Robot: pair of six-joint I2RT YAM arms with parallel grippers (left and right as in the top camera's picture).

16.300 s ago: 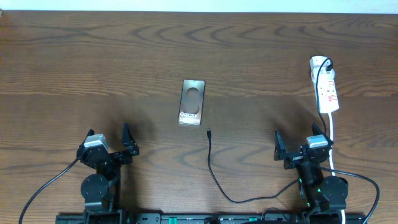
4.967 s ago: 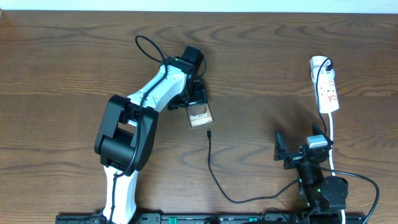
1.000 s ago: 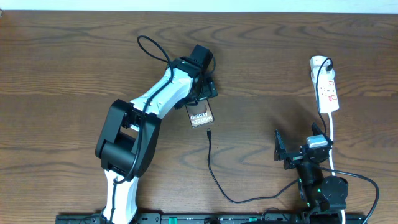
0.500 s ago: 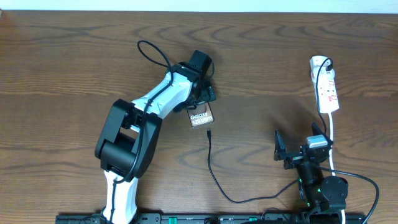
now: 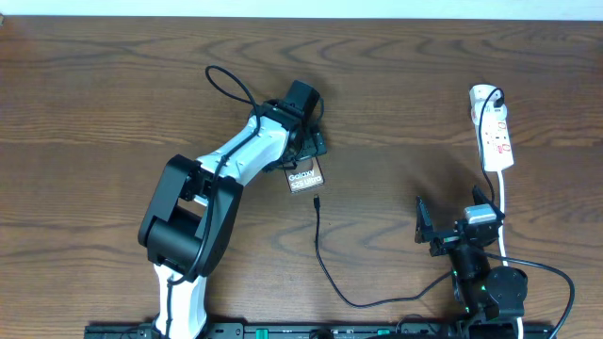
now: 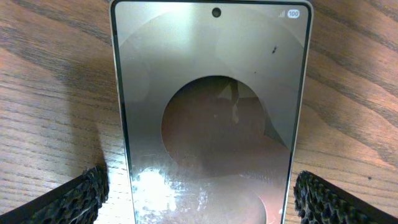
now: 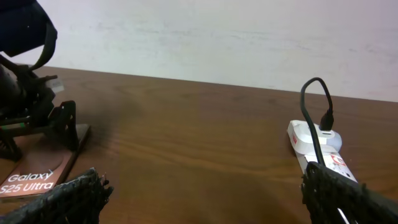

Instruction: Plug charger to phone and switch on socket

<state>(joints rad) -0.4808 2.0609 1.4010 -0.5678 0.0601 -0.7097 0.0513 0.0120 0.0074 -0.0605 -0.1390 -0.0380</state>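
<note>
On my screen the left arm rises from the near edge of the desk, left of centre, and reaches toward the middle. The left gripper hangs over the far end of the phone with its jaws spread wide. In the left wrist view its fingertips stand outside the phone's two long edges, so it straddles the phone without clamping it. I see bare wood between the left pad and the phone. On the other side I cannot tell whether pad and edge touch.

The phone lies flat and screen up about mid-desk, slightly skewed, its near end swung a little to the right. Just beyond that near end sits the plug tip of the charger. It is close to the phone but apart from it. The thin black cable runs from there toward the near edge and curves off to the right.

The right gripper is parked by the near right corner, its jaws fully apart and holding nothing. Its own camera shows only open desk between the fingertips.

The socket lies along the right edge toward the far right corner. A black plug is in its far end, and a white cord trails back toward the near edge.
</note>
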